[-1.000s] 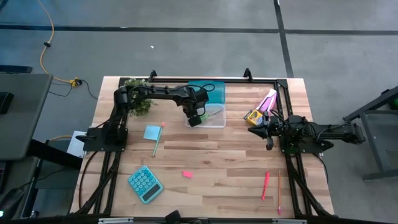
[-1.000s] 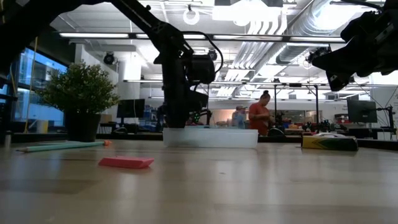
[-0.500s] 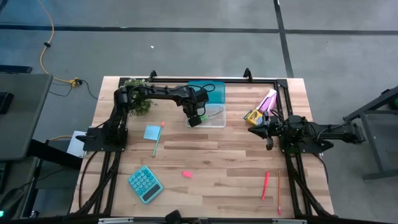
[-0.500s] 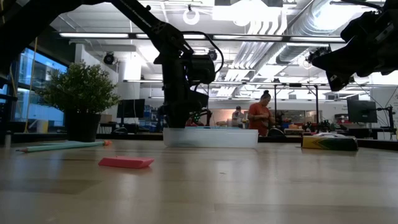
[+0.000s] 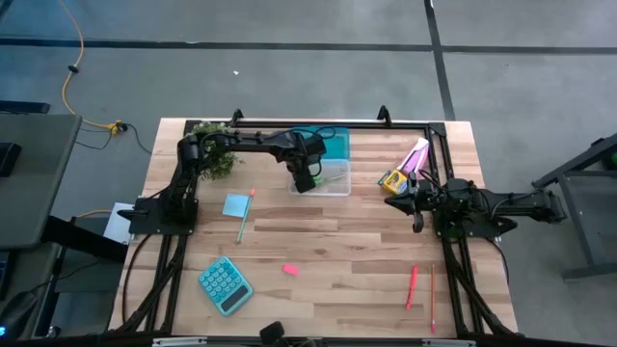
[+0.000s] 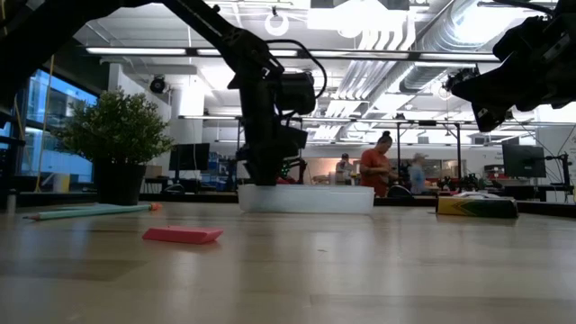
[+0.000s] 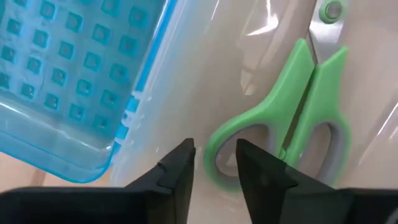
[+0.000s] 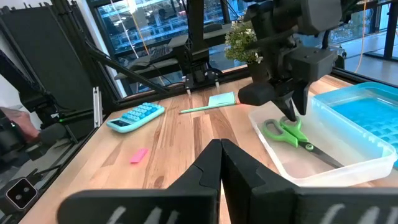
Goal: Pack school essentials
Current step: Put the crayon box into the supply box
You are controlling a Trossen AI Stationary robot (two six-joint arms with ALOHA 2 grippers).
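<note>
high view: the left gripper (image 5: pixel 308 181) hangs over the clear bin (image 5: pixel 339 189) at the table's far middle, its fingers (image 7: pixel 176 176) a narrow gap apart just above the green scissors (image 7: pixel 292 127), which lie flat inside the bin, one handle loop below the fingertips. the blue lid (image 7: pixel 68 74) lies outside the bin, along its far edge. the right gripper (image 5: pixel 415 203) waits above the table's right side, its fingers pressed together and empty, near the crayon box (image 5: pixel 391 180). the note pad (image 5: pixel 234 204) and teal pen (image 5: pixel 245 214) rest left of the bin, the eraser (image 5: pixel 290 270) nearer the front, well apart from the red pen (image 5: pixel 412 285) and pencil (image 5: pixel 433 297) at the front right.
</note>
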